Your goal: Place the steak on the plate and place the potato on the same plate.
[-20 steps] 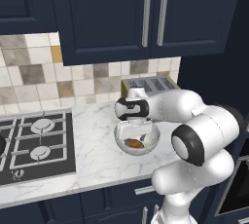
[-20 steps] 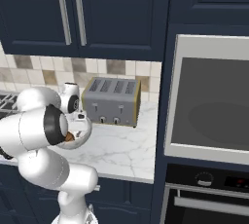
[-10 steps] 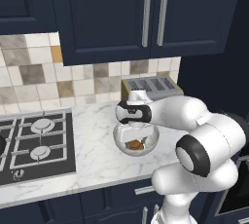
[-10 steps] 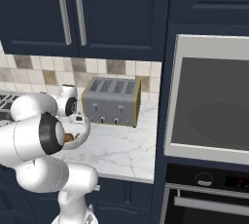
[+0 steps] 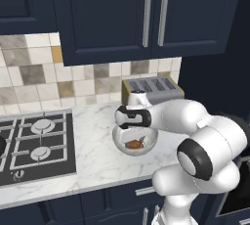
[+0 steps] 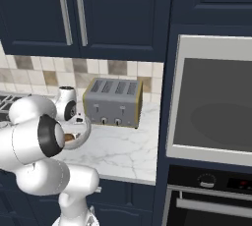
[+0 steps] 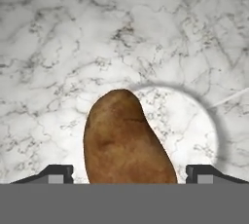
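Observation:
The potato point(image 7: 124, 140), a brown oblong lump, lies in a clear glass bowl point(image 5: 151, 144) on the marble counter. My gripper point(image 7: 130, 174) reaches down into the bowl, with one fingertip on each side of the potato. A narrow gap shows between each fingertip point(image 7: 61, 173) and the potato, so the gripper is open. In the left base view the gripper point(image 5: 133, 138) hangs just over the potato point(image 5: 133, 145). The right base view shows the bowl point(image 6: 82, 132) behind my arm. The steak and the plate are out of view.
A steel toaster point(image 5: 151, 89) stands against the tiled wall just behind the bowl. The gas hob point(image 5: 34, 146) lies to the left. A built-in oven point(image 6: 216, 102) stands to the right of the counter. Dark cabinets hang overhead.
The hand has come down into the bowl over the potato, and the fingers have drawn slightly closer together.

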